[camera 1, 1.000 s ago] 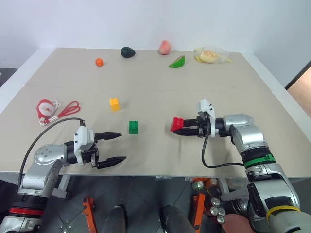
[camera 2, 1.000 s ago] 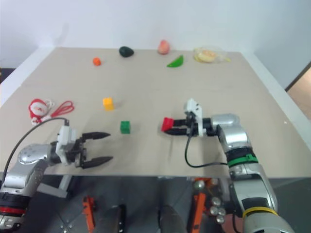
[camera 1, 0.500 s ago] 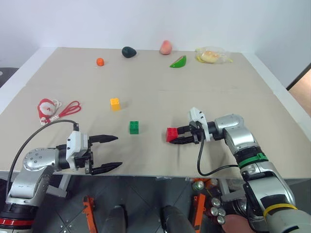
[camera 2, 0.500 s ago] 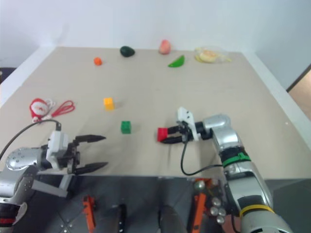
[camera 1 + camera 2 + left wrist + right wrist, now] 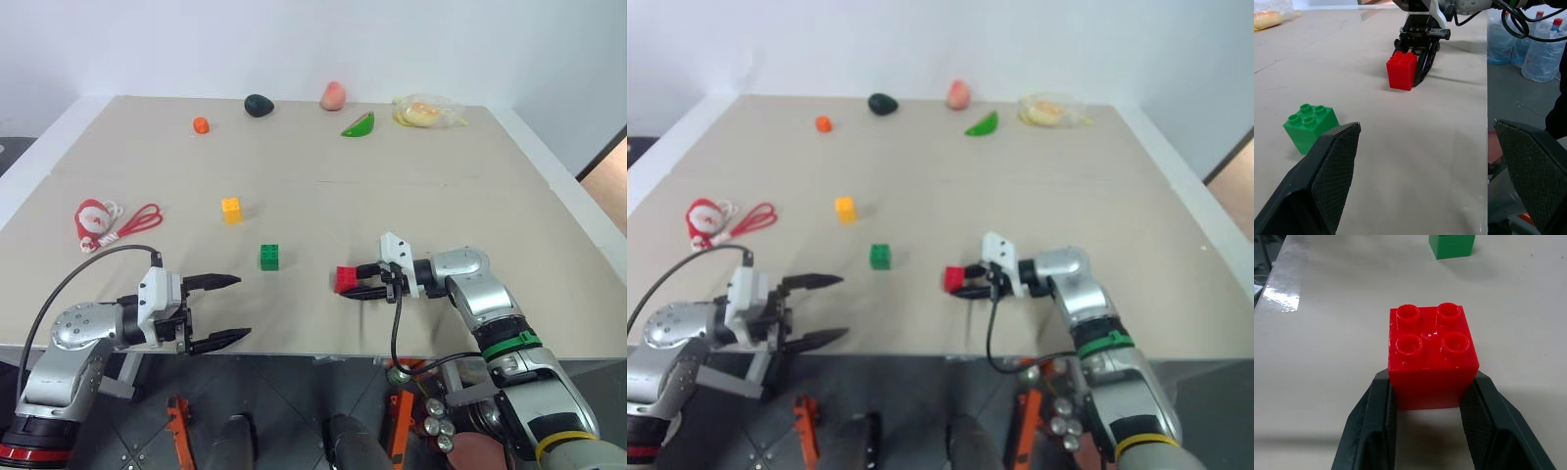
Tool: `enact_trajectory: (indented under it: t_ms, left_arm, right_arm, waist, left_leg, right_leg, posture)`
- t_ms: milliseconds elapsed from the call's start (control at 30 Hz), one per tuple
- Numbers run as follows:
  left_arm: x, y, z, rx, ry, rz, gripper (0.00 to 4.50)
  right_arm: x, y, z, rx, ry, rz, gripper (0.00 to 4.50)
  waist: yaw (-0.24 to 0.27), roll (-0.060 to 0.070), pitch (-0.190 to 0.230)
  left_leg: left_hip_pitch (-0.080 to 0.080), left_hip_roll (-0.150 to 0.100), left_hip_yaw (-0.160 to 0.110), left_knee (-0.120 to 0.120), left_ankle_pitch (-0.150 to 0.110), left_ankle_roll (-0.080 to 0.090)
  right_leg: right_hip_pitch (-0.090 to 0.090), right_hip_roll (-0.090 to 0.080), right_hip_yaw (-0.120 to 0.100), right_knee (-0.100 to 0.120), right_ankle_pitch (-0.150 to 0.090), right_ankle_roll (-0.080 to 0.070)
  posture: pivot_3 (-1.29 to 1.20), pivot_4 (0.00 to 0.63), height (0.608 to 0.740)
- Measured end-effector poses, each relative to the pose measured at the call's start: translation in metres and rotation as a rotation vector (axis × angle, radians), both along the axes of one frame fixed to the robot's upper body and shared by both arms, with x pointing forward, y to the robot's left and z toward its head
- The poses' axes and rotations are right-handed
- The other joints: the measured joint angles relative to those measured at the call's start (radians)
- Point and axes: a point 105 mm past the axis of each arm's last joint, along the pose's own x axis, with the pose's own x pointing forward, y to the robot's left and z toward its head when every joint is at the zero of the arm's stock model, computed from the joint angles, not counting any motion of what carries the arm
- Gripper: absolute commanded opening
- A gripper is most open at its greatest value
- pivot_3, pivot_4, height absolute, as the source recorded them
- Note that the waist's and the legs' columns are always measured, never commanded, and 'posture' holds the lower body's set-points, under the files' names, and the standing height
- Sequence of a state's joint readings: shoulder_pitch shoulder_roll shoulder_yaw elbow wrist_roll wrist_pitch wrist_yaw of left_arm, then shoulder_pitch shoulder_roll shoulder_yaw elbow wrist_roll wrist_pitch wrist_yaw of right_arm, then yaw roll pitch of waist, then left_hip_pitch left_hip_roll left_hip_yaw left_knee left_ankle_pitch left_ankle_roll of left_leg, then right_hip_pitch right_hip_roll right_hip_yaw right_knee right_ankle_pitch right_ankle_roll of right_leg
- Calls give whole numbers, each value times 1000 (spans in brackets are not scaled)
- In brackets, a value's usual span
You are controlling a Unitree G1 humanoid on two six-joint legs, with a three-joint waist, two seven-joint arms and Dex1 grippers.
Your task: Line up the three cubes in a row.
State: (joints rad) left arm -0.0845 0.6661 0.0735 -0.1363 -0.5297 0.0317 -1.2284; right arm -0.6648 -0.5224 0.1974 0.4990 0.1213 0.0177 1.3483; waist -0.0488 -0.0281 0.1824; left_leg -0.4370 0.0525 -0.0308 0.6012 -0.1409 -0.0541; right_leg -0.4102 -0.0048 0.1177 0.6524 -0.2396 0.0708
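The right end effector [image 5: 359, 283] is clamped on the red cube [image 5: 345, 279], one black finger against each side of the block (the right wrist view shows the studs facing up and the block pinched at its rear half), and the cube sits low at the surface [image 5: 421, 206], its underside at or just above the beige top; contact there cannot be told. The end effector points toward the robot's left, tilted slightly down. The left end effector [image 5: 231, 308] stands wide open with nothing between its fingers, hanging level near the front edge of the surface and pointing toward the robot's right. The green cube [image 5: 268, 257] rests studs-up on the surface between the two end effectors, a little farther back than both, near the red cube but apart from it. The yellow cube [image 5: 230, 210] lies farther back and somewhat to the left of the green one, apart from it. At the left side lies a red and white cord bundle [image 5: 103, 221]. Along the far edge stand a small orange fruit [image 5: 200, 125], a dark avocado [image 5: 259, 105], a peach [image 5: 333, 96], a green wedge-shaped fruit slice [image 5: 358, 124] and a clear bag with bread [image 5: 426, 111].
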Motion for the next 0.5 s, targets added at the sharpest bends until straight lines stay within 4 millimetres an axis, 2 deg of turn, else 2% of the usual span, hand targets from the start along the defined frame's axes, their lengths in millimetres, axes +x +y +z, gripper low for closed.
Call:
enact_trajectory:
  t_ms: [100, 167, 200, 367, 400, 500]
  left_arm:
    - [0, 0, -1, 0, 10, 0, 4500]
    - [0, 0, -1, 1, 11, -2, 4500]
    - [0, 0, -1, 1, 10, -2, 4500]
    - [4, -2, 3, -3, -7, 1, 4500]
    - [5, -2, 3, -7, -9, 3, 4500]
    - [9, -1, 0, -13, 1, 24, 4500]
  right_arm:
    - [-2, -1, -2, 3, 8, -3, 1241]
    - [-2, -1, -2, 3, 8, -4, 2314]
    - [-2, -1, -3, 3, 10, -5, 2548]
    - [2, -2, -3, 5, 17, -14, 4314]
    - [4, -2, -2, 4, 16, -19, 4473]
    - [8, -4, -1, -2, 14, -28, 4473]
  waist:
    - [0, 0, 0]
    - [0, 0, 0]
    - [0, 0, 0]
    - [0, 0, 0]
    - [0, 0, 0]
    - [0, 0, 0]
  left_leg:
    - [0, 0, 0, 0, 0, 0]
    - [0, 0, 0, 0, 0, 0]
    - [0, 0, 0, 0, 0, 0]
    - [1, 0, 0, 1, 0, 0]
    - [1, 0, 0, 1, 0, 0]
    - [1, 0, 0, 1, 0, 0]
  right_leg:
    - [0, 0, 0, 0, 0, 0]
    - [0, 0, 0, 0, 0, 0]
    - [0, 0, 0, 0, 0, 0]
    - [1, 0, 0, 0, 1, -1]
    - [1, 0, 0, 0, 1, -1]
    - [1, 0, 0, 0, 1, -1]
  posture:
    - [0, 150, 740]
    - [0, 150, 740]
    - [0, 150, 740]
    - [0, 150, 740]
    - [0, 150, 740]
    - [0, 150, 740]
